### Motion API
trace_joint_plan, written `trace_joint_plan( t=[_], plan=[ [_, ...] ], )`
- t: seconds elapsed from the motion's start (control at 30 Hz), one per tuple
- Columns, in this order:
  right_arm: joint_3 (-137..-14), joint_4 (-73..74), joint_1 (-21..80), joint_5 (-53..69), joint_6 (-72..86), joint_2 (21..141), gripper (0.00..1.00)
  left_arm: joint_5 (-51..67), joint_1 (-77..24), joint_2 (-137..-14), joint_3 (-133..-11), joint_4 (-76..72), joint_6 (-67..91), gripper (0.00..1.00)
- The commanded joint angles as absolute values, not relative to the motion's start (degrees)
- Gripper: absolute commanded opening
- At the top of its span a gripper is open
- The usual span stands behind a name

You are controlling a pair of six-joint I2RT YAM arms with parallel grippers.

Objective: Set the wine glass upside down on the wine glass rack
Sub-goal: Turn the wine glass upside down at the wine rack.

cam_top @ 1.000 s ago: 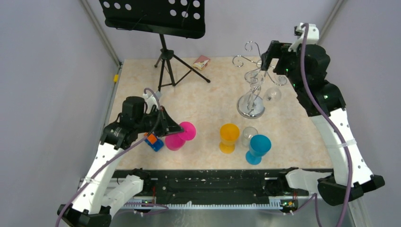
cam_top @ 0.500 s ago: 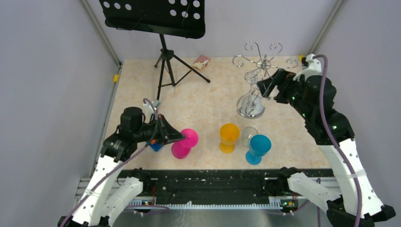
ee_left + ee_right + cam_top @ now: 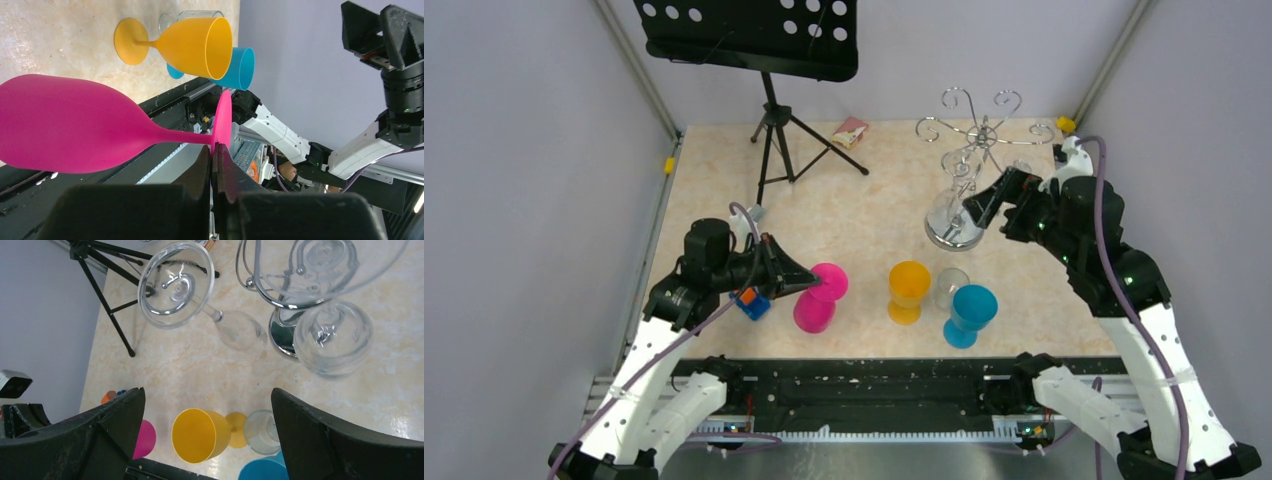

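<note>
Pulled right gripper (image 3: 986, 203), wide and empty, back from wine glass rack (image 3: 980, 130) by the table's (image 3: 864, 210) far right corner. Left clear wine glass (image 3: 332, 337) hanging bowl-down there, so likely placed. Shifted pink glass (image 3: 65, 127) near front left, foot pinched in left gripper (image 3: 216, 155): probably next.

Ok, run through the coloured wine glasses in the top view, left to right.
pink wine glass → orange wine glass → blue wine glass
</note>
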State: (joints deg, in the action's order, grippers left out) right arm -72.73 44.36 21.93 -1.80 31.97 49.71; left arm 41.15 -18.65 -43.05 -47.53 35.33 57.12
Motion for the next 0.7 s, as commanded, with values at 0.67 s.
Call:
trace_joint_plan(
  t=[0.67],
  plan=[
    [-65.0,39.4,21.8,0.8,47.8,38.3,0.99,47.2,-21.9,-70.6,-66.3,1.0,76.2,0.00]
  ],
)
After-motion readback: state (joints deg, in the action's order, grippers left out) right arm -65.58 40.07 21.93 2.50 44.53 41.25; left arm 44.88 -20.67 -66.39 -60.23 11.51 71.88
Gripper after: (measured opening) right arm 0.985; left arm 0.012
